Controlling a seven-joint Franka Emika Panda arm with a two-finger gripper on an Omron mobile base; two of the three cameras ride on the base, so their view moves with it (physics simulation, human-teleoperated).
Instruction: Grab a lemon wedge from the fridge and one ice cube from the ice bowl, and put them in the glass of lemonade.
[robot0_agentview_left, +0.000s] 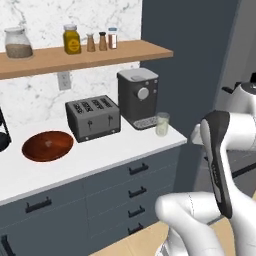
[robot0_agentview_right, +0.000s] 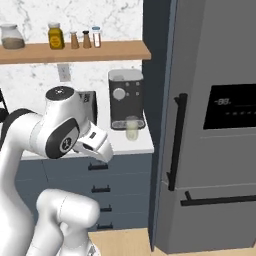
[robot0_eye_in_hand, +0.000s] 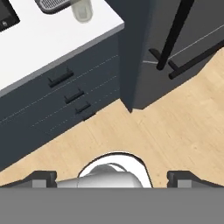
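The two-finger gripper (robot0_eye_in_hand: 112, 177) hangs over the light wooden floor (robot0_eye_in_hand: 175, 131) with its dark finger tips (robot0_eye_in_hand: 41, 177) fully spread and nothing between them. Beyond it, the small clear glass of pale yellow-green lemonade (robot0_agentview_left: 162, 124) stands at the right front corner of the white counter (robot0_agentview_left: 100, 160), just in front of the dark grey coffee machine (robot0_agentview_left: 138, 97), with the tall grey fridge (robot0_agentview_right: 210, 125) closed to its right. The shallow reddish-brown wooden ice bowl (robot0_agentview_left: 47, 145) sits towards the counter's left end, beside the grey four-slot toaster (robot0_agentview_left: 93, 117).
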